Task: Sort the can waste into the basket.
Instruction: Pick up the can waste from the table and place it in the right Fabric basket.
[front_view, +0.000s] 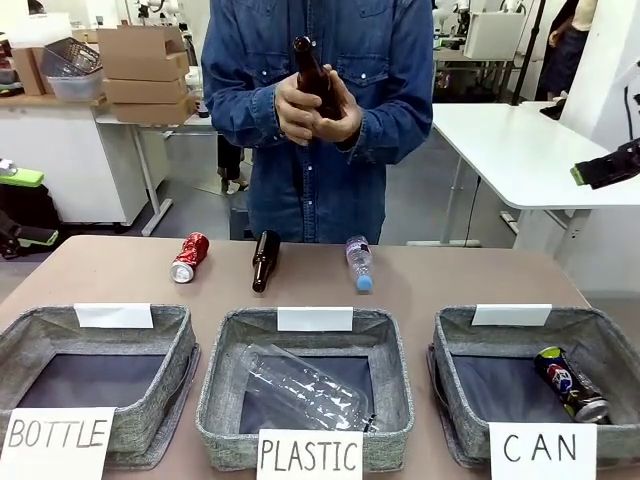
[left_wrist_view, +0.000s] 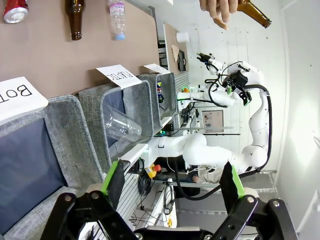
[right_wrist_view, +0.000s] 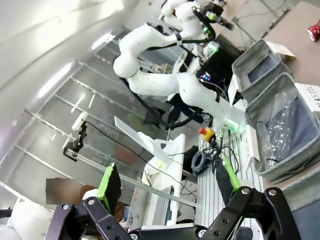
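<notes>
Red can (front_view: 189, 257) lies near the tabletop's far edge, a brown glass bottle (front_view: 264, 260) and clear plastic bottle (front_view: 359, 263) beside it. Dark blue can (front_view: 571, 383) lies inside the CAN basket (front_view: 450, 338) at the near right corner. Left gripper (left_wrist_view: 172, 176) and right gripper (right_wrist_view: 167, 177) gape, empty.

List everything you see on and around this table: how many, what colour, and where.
cans: two; red can lying on the far side of the table, dark blue can in the CAN basket
glass bottles: two, brown; one lying on the table, one in the person's hands
plastic bottles: two, clear; small one on the table, large one in the PLASTIC basket
baskets: three, grey, in a row at the near edge; BOTTLE basket on the left
table: one, brown
hands: two, around a bottle
left gripper, right gripper: black with green pads, open
</notes>
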